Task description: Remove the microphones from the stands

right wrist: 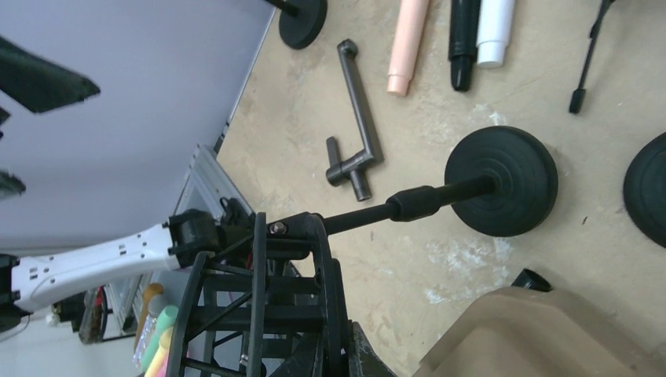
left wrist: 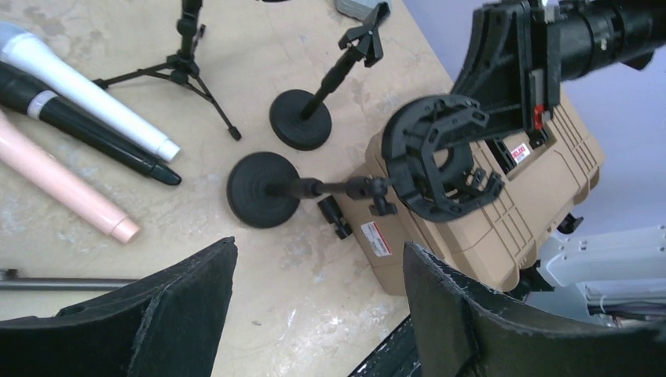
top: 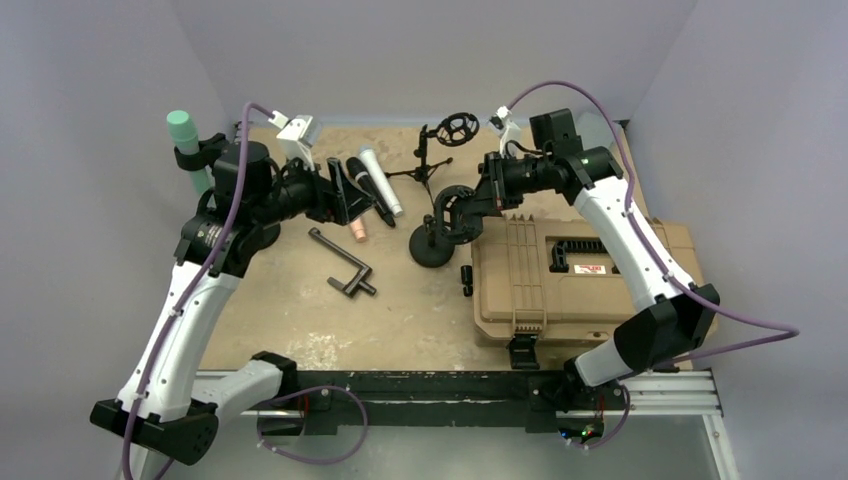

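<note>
Currently, the right gripper (top: 483,198) clamps the stand (top: 432,246) by its cradle (top: 455,212). The left gripper (top: 347,193), released and empty, hangs at the stand's ten o'clock beside the microphones (top: 378,186). Hold the stand steady.

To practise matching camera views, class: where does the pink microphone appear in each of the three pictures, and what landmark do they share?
Top external: pink microphone, centre-left, only its tip showing.
Left wrist: left edge, lying diagonally.
Right wrist: top centre, tip pointing down.
Shared landmark: the round stand base, in all three.
</note>
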You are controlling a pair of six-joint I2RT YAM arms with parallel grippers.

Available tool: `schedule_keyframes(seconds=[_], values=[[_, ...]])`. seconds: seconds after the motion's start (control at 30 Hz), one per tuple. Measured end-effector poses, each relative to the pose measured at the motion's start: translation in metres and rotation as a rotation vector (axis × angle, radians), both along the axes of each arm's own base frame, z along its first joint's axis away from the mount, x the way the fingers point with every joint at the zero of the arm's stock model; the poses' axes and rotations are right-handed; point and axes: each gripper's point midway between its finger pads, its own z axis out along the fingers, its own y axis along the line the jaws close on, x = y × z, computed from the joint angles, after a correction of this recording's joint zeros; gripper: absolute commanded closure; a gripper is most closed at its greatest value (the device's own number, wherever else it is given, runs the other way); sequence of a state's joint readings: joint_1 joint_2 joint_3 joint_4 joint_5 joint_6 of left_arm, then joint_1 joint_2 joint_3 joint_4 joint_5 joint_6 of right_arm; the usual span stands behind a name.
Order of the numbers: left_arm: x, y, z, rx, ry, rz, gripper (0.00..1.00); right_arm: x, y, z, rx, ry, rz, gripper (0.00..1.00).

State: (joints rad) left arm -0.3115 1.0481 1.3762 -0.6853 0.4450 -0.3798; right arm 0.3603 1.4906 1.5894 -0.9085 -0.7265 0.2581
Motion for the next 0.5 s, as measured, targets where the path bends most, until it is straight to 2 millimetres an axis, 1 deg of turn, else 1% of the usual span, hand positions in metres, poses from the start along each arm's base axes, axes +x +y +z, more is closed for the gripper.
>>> schedule_keyframes(seconds=[0.07,0.13,0.23,0.27,0.33,0.4,0.5], values=[[-0.002,-0.005,-0.005,-0.008,0.014,-0.021,0.24,0.007,-0.004,-0.004,0.006,0.009,-0.013,0.94],[-0.004,-0.011,-0.01,-0.022,0.034,-0.046,0.24,0.013,-0.004,-0.01,0.011,0.026,-0.016,0.94],[-0.006,-0.02,-0.011,-0.042,0.052,-0.085,0.24,0.02,0.0,-0.012,0.04,0.035,0.0,0.95],[-0.006,-0.024,-0.012,-0.053,0.063,-0.098,0.24,0.021,0.001,-0.012,0.05,0.038,0.006,0.93],[-0.005,-0.031,-0.013,-0.066,0.078,-0.123,0.24,0.022,0.001,-0.013,0.06,0.045,0.012,0.79],[-0.004,-0.036,-0.015,-0.078,0.093,-0.14,0.23,0.023,0.002,-0.015,0.067,0.06,0.014,0.68],[-0.003,-0.045,-0.017,-0.087,0.109,-0.166,0.23,0.026,0.003,-0.016,0.076,0.057,0.022,0.58]])
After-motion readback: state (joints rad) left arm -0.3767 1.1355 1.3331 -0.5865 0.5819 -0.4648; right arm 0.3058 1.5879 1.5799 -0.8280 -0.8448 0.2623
